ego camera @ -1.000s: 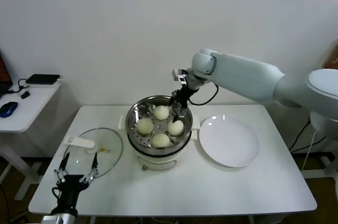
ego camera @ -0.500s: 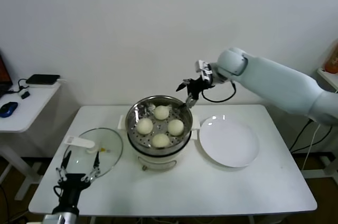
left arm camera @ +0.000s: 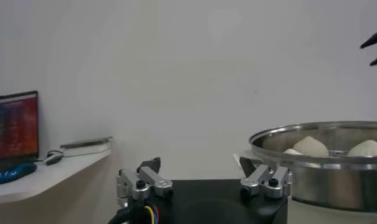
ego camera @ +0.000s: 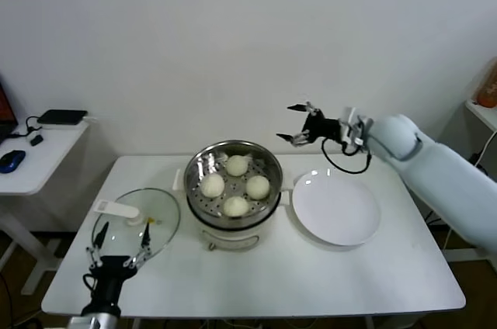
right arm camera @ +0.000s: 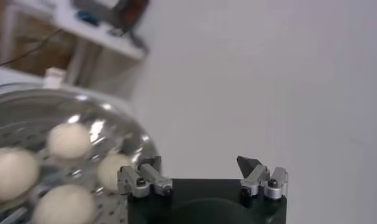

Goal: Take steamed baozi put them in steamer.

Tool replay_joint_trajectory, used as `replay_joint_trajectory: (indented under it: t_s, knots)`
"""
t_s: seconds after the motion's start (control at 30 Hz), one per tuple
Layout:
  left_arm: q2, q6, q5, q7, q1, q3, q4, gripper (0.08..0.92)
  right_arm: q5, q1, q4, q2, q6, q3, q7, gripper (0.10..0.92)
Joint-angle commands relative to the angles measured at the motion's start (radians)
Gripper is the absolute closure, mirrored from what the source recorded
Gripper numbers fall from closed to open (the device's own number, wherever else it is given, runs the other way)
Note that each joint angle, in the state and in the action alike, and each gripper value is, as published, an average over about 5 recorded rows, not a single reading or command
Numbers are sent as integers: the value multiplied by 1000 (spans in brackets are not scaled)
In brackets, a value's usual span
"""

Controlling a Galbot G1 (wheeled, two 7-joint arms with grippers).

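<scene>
Baozi [ego camera: 236,186] count in the steamer [ego camera: 233,151]: four; I see the plate [ego camera: 336,208] bare. Right gripper [ego camera: 297,124] hangs above, fingers spread, empty. Left gripper [ego camera: 116,243] idles low, fingers spread. I judge loading complete.

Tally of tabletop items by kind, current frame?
steamed baozi: 4, all in the steamer
steamer: 1
white plate: 1
glass lid: 1
Total: 7
</scene>
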Motion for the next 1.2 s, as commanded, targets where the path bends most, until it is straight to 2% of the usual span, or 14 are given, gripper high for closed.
replay_joint_trajectory:
  t_s: [0.03,0.27,0.57,0.87,1.2]
  knots:
    - [-7,3,4,-3,3,6,-7,177,-121,-796,256,145,159,711,385,203]
    - [-3,19,4,-11,-8,0,-14,177,-170,-1071,346,361,260,873,394,203]
    - [2,23,7,-15,-19,-7,6,177,-191,-1316,410,592,359,901,398,203]
    - [3,22,7,-16,-18,-9,6,177,-164,-1394,411,646,373,900,393,203]
    - [3,21,17,-12,-13,-9,1,177,-139,-1400,407,614,323,893,366,203]
